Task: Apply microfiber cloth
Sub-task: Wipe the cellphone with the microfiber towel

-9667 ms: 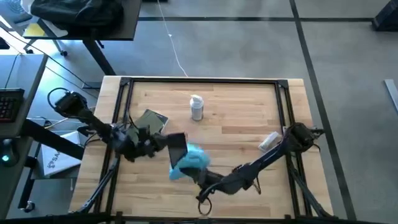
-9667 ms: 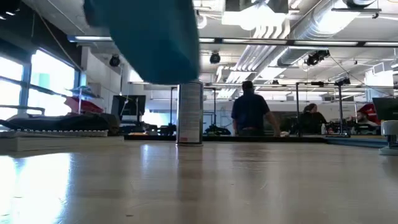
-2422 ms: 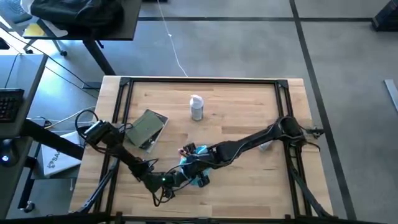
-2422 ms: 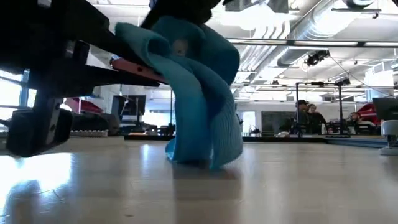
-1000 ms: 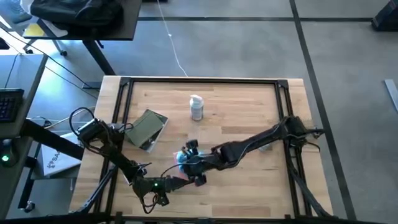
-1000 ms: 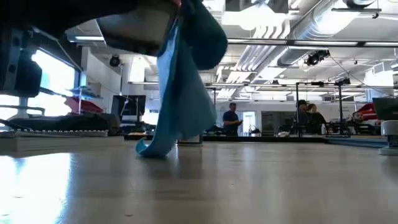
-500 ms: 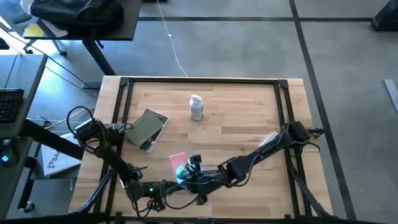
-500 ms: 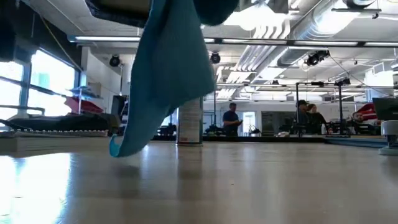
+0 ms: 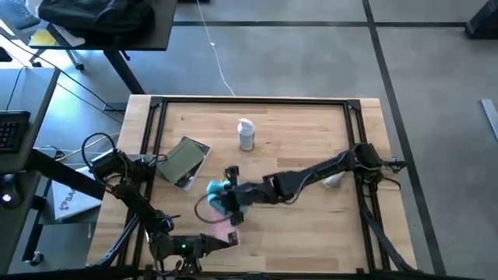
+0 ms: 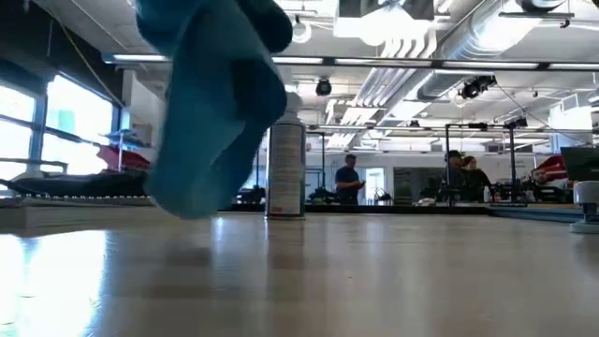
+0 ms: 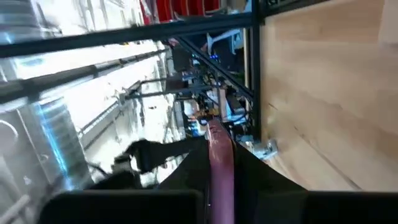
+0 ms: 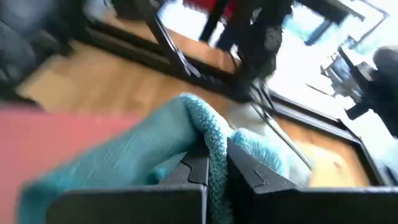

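The turquoise microfiber cloth (image 9: 219, 194) hangs bunched from my right gripper (image 9: 231, 197), which is shut on it left of the table's middle. In the low view the cloth (image 10: 213, 103) hangs above the tabletop. My left gripper (image 9: 220, 239) is near the front edge, shut on a flat pink thing (image 9: 226, 230). The right wrist view shows the pink face (image 12: 56, 140) right beside the cloth (image 12: 124, 162); whether they touch I cannot tell. My left gripper pinches the flat pink thing by one end (image 11: 219, 167) between its two fingers, edge-on in the left wrist view; it sticks out ahead of the fingers, off the table. My right gripper pinches a bunched fold of the cloth (image 12: 214, 142) between its two fingers. The cloth hangs slack below it.
A small spray bottle (image 9: 246, 134) stands far of the middle, also in the low view (image 10: 285, 168). An olive-green pouch (image 9: 184, 160) lies at the left. A small white thing (image 9: 334, 177) lies by the right arm. People are in the room beyond the table.
My right gripper went toward the near edge with the cloth, then back toward the far edge and the left. The cloth's lower corner, which trailed on the table, has swung left and risen. My left gripper has drawn toward the near edge with the pink thing.
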`<state>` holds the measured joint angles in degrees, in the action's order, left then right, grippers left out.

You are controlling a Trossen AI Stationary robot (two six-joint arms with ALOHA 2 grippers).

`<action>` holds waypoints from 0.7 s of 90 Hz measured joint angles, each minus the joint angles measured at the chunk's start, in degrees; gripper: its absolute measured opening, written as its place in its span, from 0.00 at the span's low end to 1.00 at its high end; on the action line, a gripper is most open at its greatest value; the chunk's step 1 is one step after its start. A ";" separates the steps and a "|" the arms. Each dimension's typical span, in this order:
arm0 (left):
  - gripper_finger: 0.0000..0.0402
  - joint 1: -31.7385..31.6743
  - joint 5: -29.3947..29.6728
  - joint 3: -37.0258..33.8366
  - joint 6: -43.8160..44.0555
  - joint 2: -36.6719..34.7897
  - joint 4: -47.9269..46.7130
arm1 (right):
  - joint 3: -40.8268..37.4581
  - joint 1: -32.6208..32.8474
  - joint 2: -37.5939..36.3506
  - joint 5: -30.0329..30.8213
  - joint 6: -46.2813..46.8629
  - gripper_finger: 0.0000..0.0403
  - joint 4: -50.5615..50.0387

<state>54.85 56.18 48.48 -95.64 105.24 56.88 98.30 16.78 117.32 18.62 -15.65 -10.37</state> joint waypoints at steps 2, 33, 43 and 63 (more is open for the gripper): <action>0.03 0.11 0.24 0.01 0.01 -0.07 0.07 | -0.04 -0.25 -0.47 0.07 -0.77 0.00 -0.83; 0.03 0.37 2.02 -0.01 1.64 -0.07 -0.26 | 0.09 1.53 -6.45 -1.50 0.27 0.00 -8.09; 0.03 0.37 2.02 -0.01 1.66 -0.03 -0.29 | 0.21 2.75 -5.53 -7.32 5.14 0.00 -7.29; 0.03 0.05 2.75 -0.14 1.81 -0.37 -0.45 | 0.23 7.20 -2.00 -9.26 12.34 0.00 -4.71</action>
<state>54.90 58.93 48.34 -93.82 104.86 56.43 98.53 23.97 115.32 9.36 -3.31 -15.08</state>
